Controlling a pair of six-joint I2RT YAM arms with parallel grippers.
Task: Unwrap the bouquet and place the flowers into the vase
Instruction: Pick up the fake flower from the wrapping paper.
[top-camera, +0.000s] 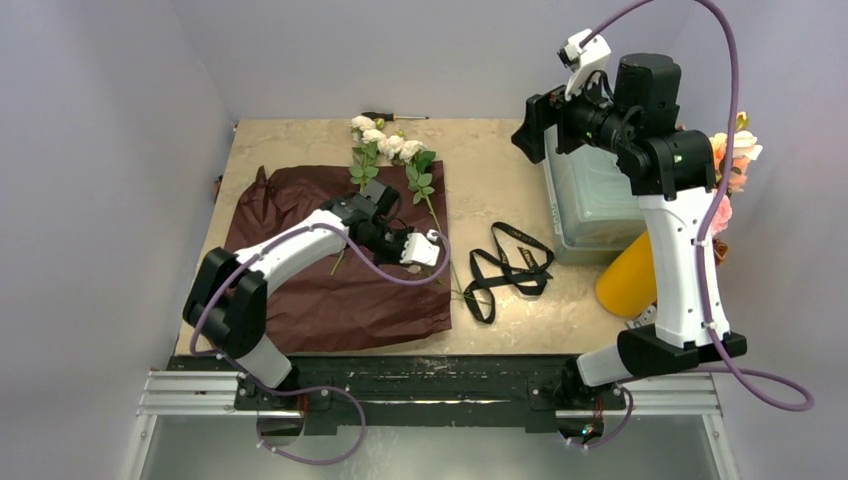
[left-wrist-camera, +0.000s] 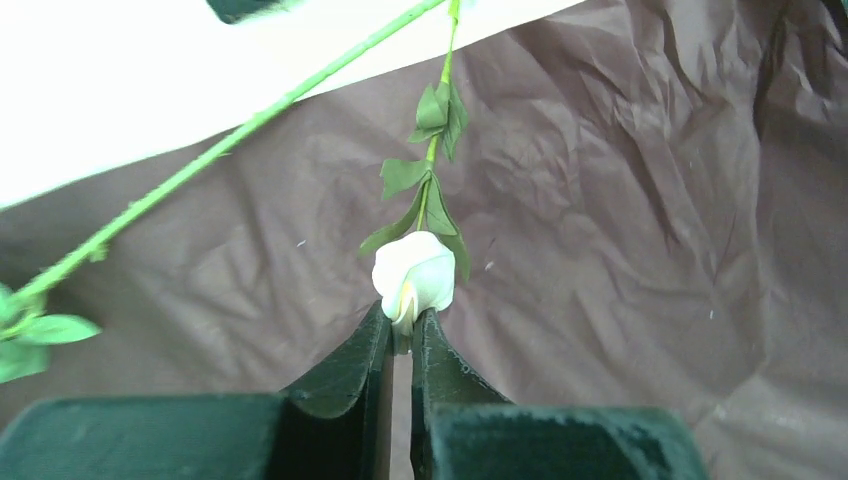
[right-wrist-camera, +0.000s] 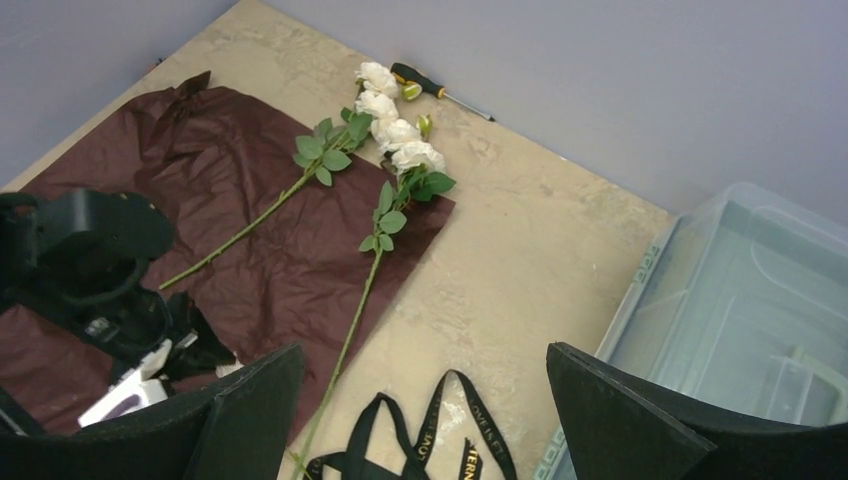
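The maroon paper (top-camera: 330, 295) lies unfolded and flat on the table, with two long-stemmed white flowers (top-camera: 385, 142) lying across its far edge. My left gripper (top-camera: 402, 252) is low over the paper and shut on a small white rose bud (left-wrist-camera: 414, 275). The bud's leafy stem (left-wrist-camera: 432, 150) runs away from the fingertips. My right gripper (right-wrist-camera: 425, 360) hangs open and empty, raised high over the table's right side. The yellow-orange vase (top-camera: 628, 278) shows partly behind the right arm. Pink and peach roses (top-camera: 735, 165) show beyond that arm; their stems are hidden.
A black ribbon (top-camera: 510, 265) lies loose on the table between the paper and a clear plastic box (top-camera: 590, 200). A screwdriver (top-camera: 395, 116) lies by the far wall. A second long green stem (left-wrist-camera: 200, 165) crosses the left wrist view.
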